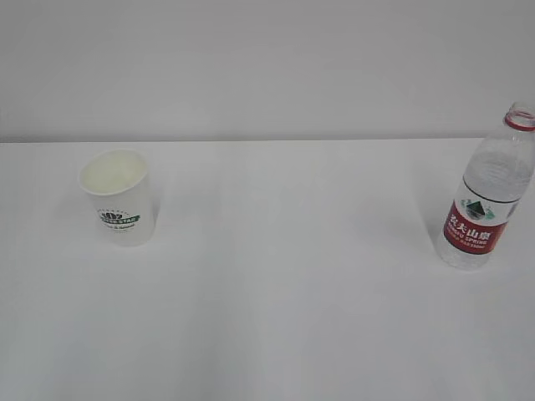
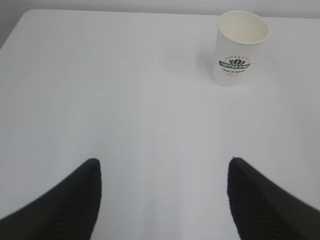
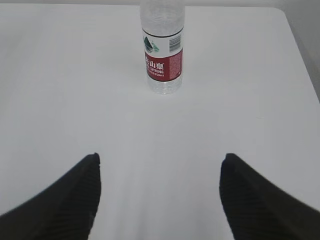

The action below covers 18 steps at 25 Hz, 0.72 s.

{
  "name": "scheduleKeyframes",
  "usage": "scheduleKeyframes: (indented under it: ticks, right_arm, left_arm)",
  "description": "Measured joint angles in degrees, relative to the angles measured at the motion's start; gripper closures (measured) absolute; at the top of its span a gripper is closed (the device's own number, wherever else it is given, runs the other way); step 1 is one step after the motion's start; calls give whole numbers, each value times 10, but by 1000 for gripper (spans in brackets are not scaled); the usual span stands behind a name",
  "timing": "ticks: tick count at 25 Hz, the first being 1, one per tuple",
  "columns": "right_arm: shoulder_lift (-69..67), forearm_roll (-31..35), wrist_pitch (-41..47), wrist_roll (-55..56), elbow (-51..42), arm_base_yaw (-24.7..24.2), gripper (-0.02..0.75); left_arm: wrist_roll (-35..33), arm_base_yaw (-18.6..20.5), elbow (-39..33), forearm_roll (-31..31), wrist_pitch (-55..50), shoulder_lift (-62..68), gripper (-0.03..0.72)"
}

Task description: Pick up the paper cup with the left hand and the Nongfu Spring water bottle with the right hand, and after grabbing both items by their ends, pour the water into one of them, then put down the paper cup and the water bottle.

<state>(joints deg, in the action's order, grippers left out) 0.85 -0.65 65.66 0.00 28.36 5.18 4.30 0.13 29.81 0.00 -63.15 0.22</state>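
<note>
The left hand (image 2: 162,200) hangs over the white counter (image 1: 292,292) with its two black fingers (image 2: 65,200) spread wide. Nothing is between them. It points toward the far side, and the paper cup (image 2: 239,47) stands well ahead of it and a bit to the right.

The right hand (image 3: 160,197) is the same. Its fingers (image 3: 260,200) are wide apart and hold nothing. The Nongfu Spring water bottle (image 3: 162,50) stands well ahead of it, almost straight in front.

In the outside view neither hand shows. The paper cup (image 1: 121,199) stands on the left of the counter. It is upright, with its open mouth up and its narrow bottom on the counter. Its green logo faces the near side. The inside looks cream, and I cannot tell if anything is in it.

The water bottle (image 1: 487,196) stands on the far right, well apart from the cup. It is upright too, long way up and down. Its red ring and open top point up. The red label faces the near side. The bottle is clear, and I cannot tell how much water is in it.
</note>
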Motion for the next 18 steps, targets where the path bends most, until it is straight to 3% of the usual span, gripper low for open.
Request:
scheduleKeyframes:
  ticks: [18]
  right_arm:
    - [0,0,0,0,0,0,181]
  left_arm:
    - [0,0,0,0,0,0,119]
